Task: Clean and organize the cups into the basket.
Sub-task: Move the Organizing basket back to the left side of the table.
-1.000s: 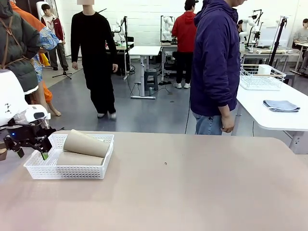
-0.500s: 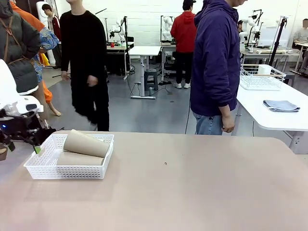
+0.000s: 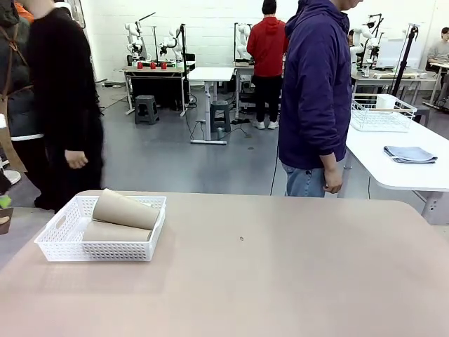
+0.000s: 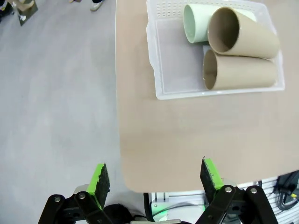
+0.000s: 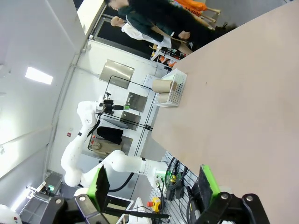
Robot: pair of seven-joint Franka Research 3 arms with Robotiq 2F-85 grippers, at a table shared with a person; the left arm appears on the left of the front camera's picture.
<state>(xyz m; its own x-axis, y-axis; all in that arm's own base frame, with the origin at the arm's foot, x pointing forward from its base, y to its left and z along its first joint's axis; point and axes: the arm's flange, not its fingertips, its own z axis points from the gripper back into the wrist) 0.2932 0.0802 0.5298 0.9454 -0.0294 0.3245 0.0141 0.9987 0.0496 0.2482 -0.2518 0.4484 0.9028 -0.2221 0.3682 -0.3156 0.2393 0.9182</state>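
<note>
Where brown cups point(image 4: 240, 72) overlap, green cup point(image 4: 196, 22) half hidden, basket point(image 4: 170, 60)

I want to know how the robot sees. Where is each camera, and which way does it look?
Front view: sits between the arms, looks across the table at a person on the far side; basket at left.
Left wrist view: sits high on the left arm, looks down past its open left end effector at the basket and cups.
Right wrist view: rolled, looks along the table past the open right end effector.
All three share the basket.
</note>
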